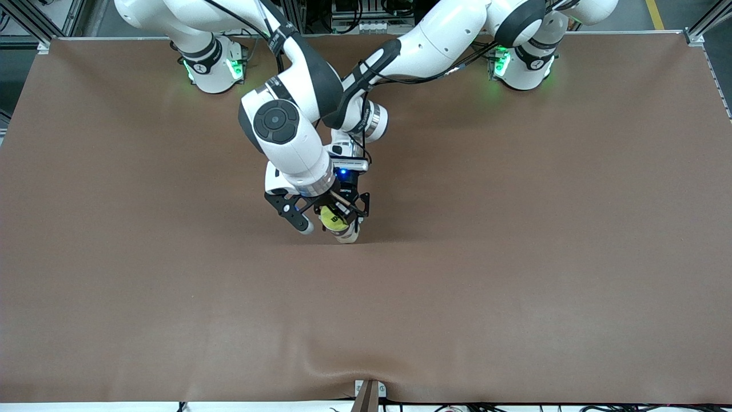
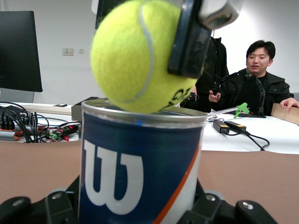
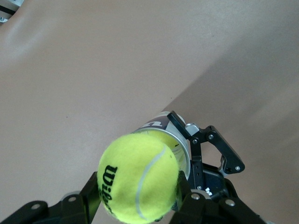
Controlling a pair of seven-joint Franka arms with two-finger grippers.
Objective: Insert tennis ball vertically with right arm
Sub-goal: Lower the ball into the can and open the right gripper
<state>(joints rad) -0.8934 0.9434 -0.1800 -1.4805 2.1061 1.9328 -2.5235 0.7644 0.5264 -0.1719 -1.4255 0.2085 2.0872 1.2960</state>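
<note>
Presently, your inventory runs as follows. Item one: tennis ball [image 1: 333, 219], yellow-green with black lettering, clenched between the fingers of the right gripper [image 1: 331, 220] and sitting right at the open mouth of the can [image 1: 347, 233]; in the left wrist view the ball [image 2: 140, 56] rests at the rim with most of its body above it. Item two: can [image 2: 140, 163], a clear tube with a blue label and a large white W, held upright above the table [image 1: 514, 257] near its middle, at about six o'clock from the two wrists as you see them in the front view. Item three: left gripper [image 1: 350, 214], grasping that can around its body, one black finger [image 3: 219, 154] visible against the tube wall in the right wrist view. Item four: right gripper [image 3: 140, 200], reaching down from above the can, its fingers pressed on opposite flanks of the ball [image 3: 138, 177]. Item five: brown table cover, lying flat with a slight ridge crossing it toward the front camera's edge. Item six: seated person [image 2: 259, 79] in dark clothing, visible past the table in the left wrist view, next to a white desk with cables.
</note>
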